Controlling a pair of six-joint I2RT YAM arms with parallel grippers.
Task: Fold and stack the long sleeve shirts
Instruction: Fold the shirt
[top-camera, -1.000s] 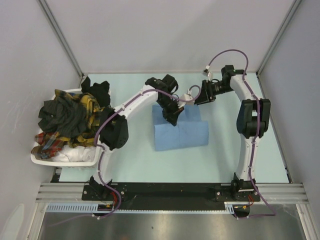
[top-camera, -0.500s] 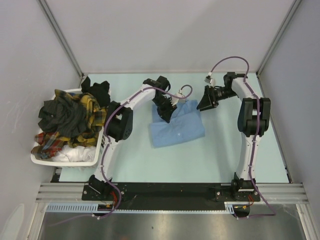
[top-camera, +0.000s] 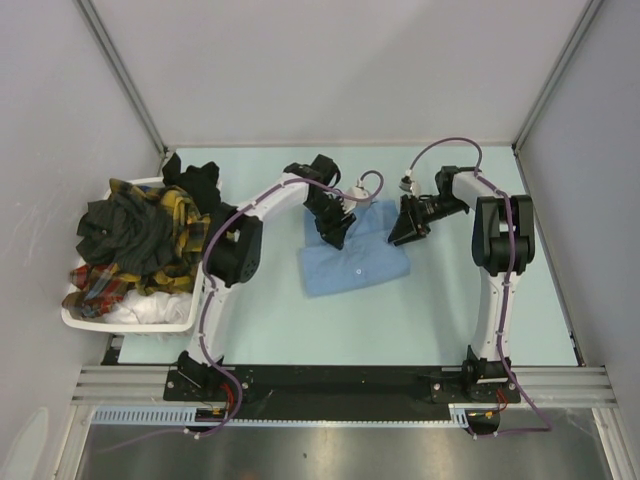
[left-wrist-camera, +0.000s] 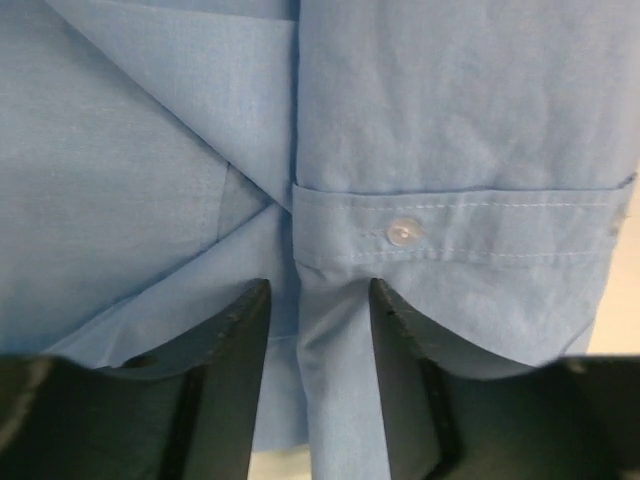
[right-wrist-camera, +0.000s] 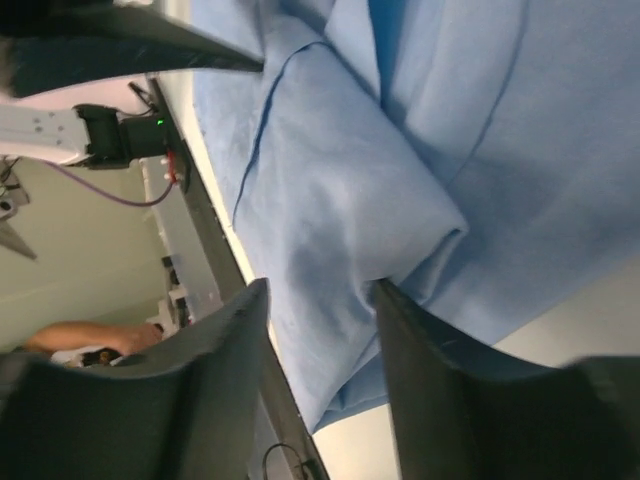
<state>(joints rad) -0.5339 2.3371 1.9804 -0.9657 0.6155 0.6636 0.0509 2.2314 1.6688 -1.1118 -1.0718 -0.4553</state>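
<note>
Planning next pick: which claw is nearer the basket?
Left. The left claw is over the blue shirt, right of the basket; right claw farther right, at the shirt's right edge.

The left arm (top-camera: 268, 197) reaches from its base at 7 o'clock toward centre, with the left gripper (top-camera: 337, 238) angled down toward 5 o'clock, jaws parted. The right arm (top-camera: 497, 240) stands up from 5 o'clock and folds at 2 o'clock; the right gripper (top-camera: 398, 238) points toward 8 o'clock, jaws apart.

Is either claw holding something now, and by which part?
Left claw: open over the light blue shirt, holding nothing. Right claw: a fold of the shirt's edge lies between its fingers; grip cannot be told.
</note>
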